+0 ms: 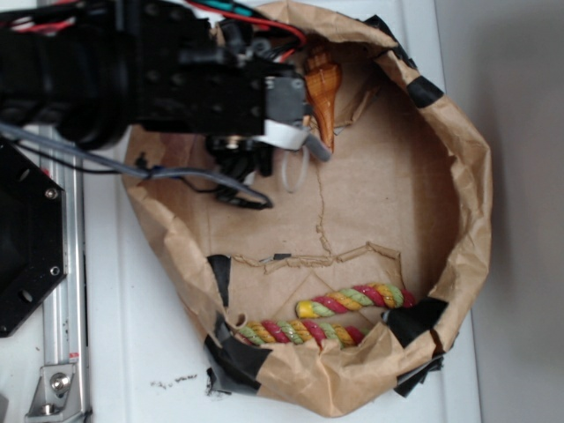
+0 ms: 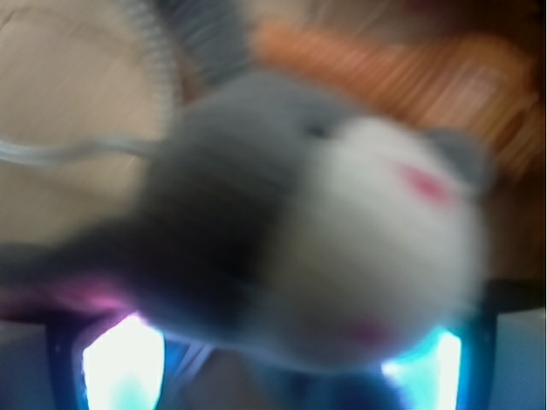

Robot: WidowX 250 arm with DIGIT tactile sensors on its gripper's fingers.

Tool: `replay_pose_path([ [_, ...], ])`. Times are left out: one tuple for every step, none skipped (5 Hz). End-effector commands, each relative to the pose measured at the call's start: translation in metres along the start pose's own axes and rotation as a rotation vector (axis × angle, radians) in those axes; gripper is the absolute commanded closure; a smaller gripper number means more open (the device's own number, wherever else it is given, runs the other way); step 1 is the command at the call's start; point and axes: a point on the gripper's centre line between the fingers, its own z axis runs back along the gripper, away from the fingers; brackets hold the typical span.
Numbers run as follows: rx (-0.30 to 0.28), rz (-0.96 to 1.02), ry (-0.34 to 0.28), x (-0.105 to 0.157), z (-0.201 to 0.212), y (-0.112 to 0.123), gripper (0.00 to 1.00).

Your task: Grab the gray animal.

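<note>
Filling nearly the whole wrist view, the gray animal [image 2: 325, 231] sat right up against the camera, blurred, its pale face and red eyes turned toward the lens and a gray ear reaching upward. In the exterior view the toy was almost wholly hidden under the gripper [image 1: 264, 150], at the upper left of the crumpled paper bag [image 1: 467, 176]; only a gray limb and a thin white string loop [image 1: 295, 172] showed below the arm. The conch shell [image 1: 322, 88] lay just beside the gripper, while the twisted rope [image 1: 339, 315] rested well apart along the bag's near wall. Whether the jaws had closed on the plush could not be told; both views hid the tips. Judging by how close the toy sat, the step in hand looked like the grasp itself, and it would go best with the jaws squeezing the soft body rather than the ear or string, clear of the shell.
</note>
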Motion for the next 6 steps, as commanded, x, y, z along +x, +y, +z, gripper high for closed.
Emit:
replay_pose_path([
  [0.03,0.066,-0.024,0.01,0.007,0.014,0.35],
  [0.01,0.095,-0.033,0.009,0.01,0.017,1.0],
  [-0.006,0.108,-0.028,0.01,0.013,0.019,1.0],
  [0.005,0.118,-0.048,0.009,0.023,0.016,1.0],
  [-0.019,0.186,-0.052,0.015,0.043,0.011,1.0],
  [-0.15,0.267,-0.09,0.037,0.083,0.001,1.0],
])
